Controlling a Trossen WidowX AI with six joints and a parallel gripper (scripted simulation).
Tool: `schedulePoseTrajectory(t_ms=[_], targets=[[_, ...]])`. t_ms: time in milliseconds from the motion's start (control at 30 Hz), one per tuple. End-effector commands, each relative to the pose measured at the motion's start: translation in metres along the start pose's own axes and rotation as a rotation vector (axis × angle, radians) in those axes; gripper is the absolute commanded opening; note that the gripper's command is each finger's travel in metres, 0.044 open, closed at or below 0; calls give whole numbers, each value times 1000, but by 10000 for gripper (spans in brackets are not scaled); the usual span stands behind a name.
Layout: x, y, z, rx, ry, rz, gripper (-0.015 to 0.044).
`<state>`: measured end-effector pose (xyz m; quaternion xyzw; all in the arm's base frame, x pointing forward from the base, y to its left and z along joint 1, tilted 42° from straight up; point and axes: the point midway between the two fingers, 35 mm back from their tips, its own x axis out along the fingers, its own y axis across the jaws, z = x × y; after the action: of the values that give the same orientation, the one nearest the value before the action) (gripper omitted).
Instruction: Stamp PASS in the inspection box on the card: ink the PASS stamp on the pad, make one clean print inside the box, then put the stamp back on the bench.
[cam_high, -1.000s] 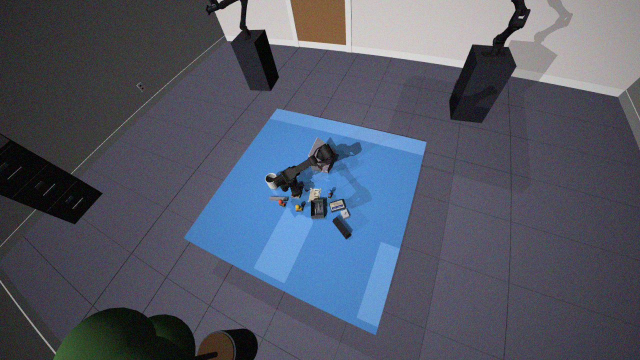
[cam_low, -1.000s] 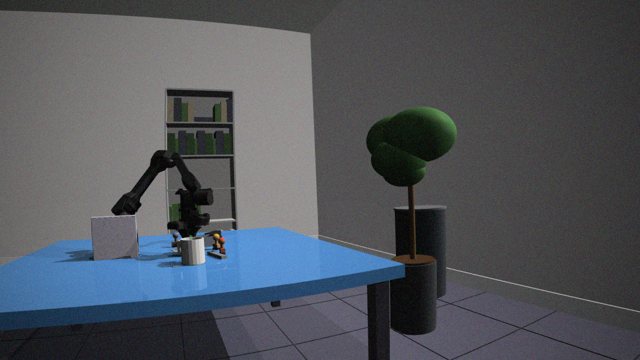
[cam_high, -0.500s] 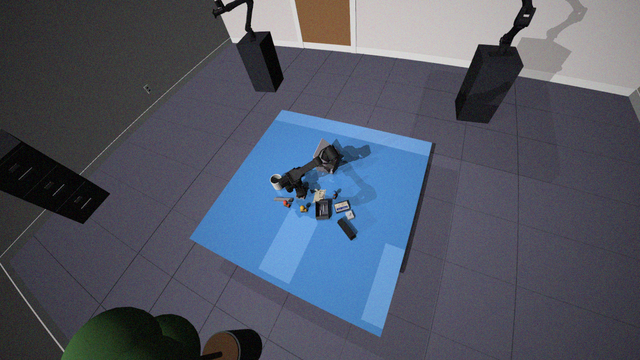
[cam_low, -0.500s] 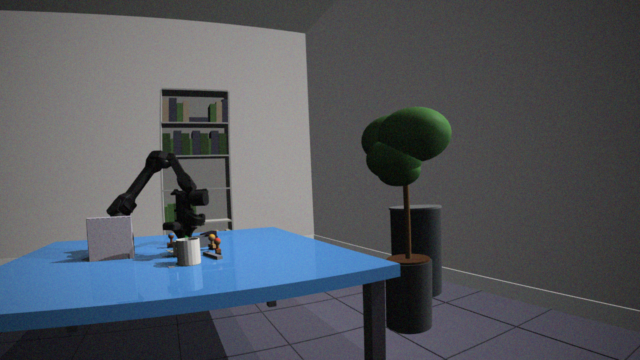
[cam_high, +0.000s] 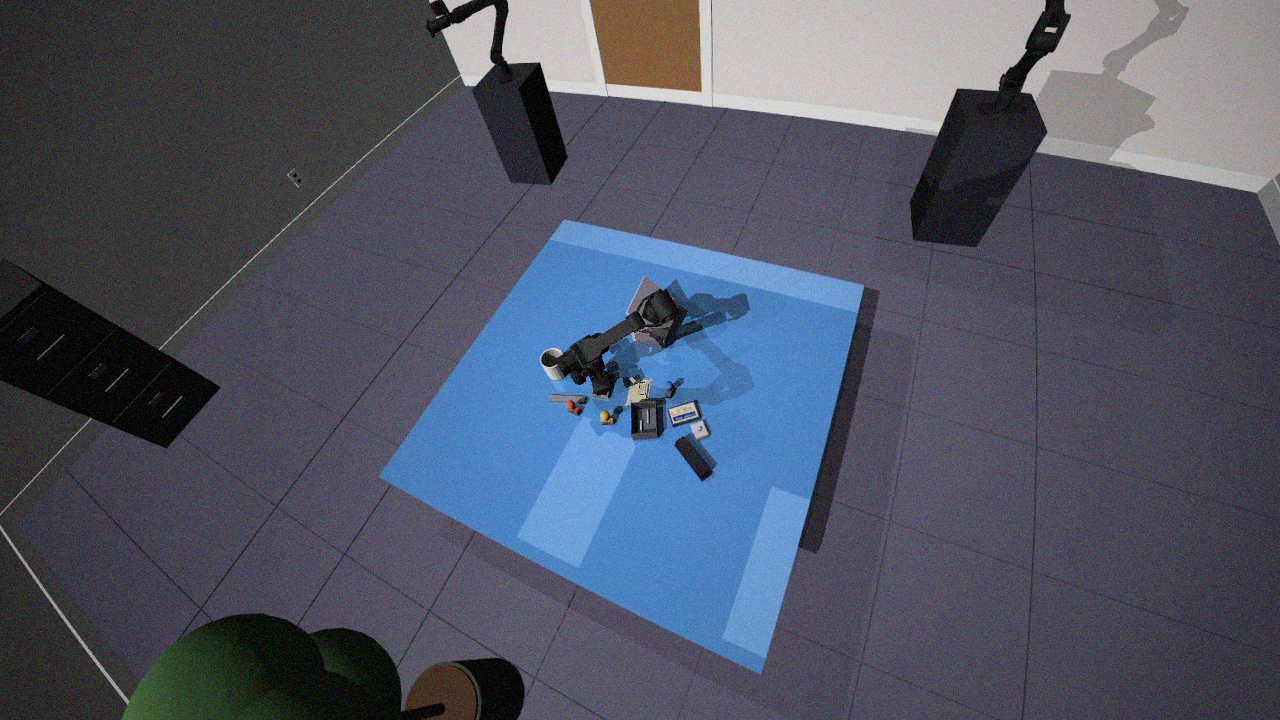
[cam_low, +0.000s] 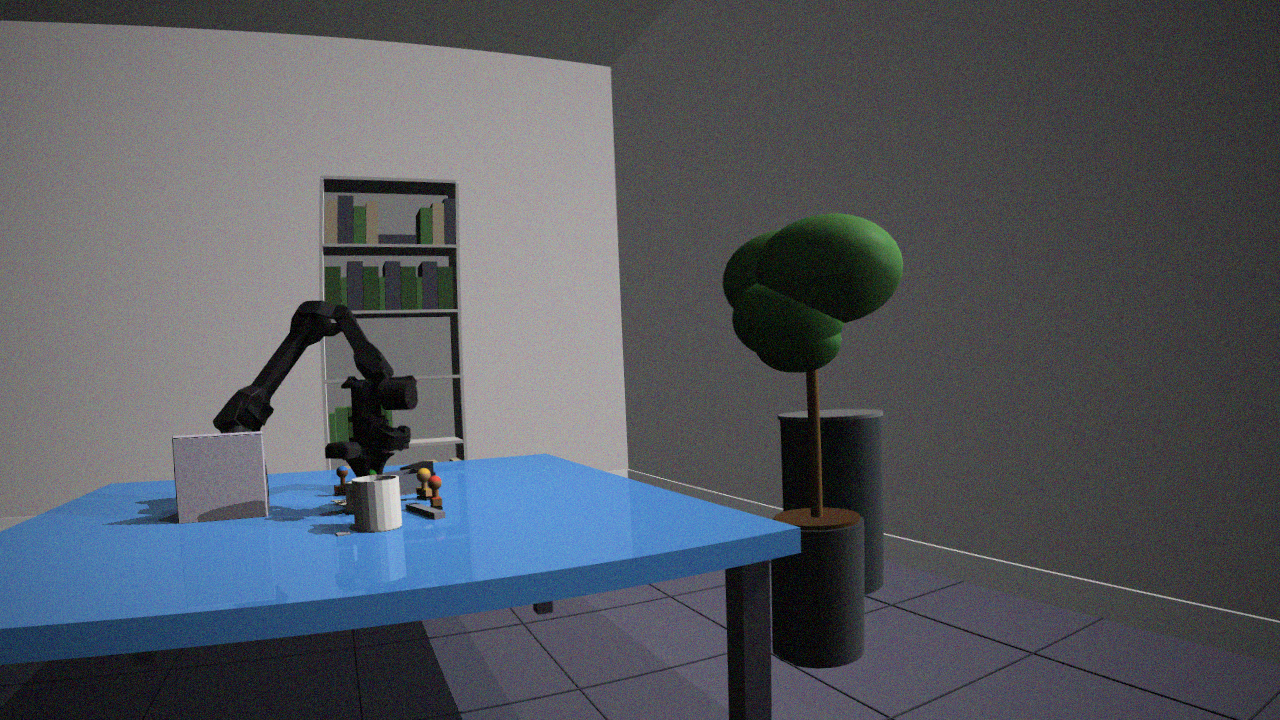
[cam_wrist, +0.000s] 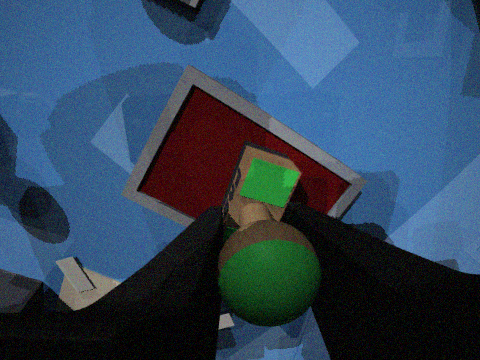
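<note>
My gripper (cam_high: 601, 379) (cam_low: 366, 460) (cam_wrist: 254, 216) has the green-topped stamp (cam_low: 373, 472) (cam_wrist: 270, 282) over the red ink pad (cam_high: 601, 394) (cam_wrist: 185, 150).
The stamp has a round green knob, a tan neck and a tan block with a bright green patch; dark marks show on the block's side. My gripper is clamped on it, nearer the counter's (cam_high: 510, 358) (cam_low: 572, 559) left edge than its right, as seen from the top. I can't tell if it touches the red. The pad has a gray rim. Just beside it lies the cream card (cam_high: 639, 391) (cam_wrist: 90, 292), with a gray strip on it. The red-knobbed stamp (cam_high: 572, 407) (cam_low: 435, 485) and yellow-knobbed stamp (cam_high: 606, 417) (cam_low: 423, 479) stand near, toward the bottom-left corner. The white mug (cam_high: 554, 364) (cam_low: 376, 504) is closer to the left edge and blocks my side view.
</note>
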<state>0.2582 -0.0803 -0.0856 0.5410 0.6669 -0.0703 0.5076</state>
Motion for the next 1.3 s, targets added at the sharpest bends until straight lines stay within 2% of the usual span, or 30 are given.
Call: schedulePoseTrajectory(t_ms=[0, 1267], targets=[[-3, 0, 1, -6, -2, 1, 0], [-53, 0, 1, -11, -4, -1, 0]])
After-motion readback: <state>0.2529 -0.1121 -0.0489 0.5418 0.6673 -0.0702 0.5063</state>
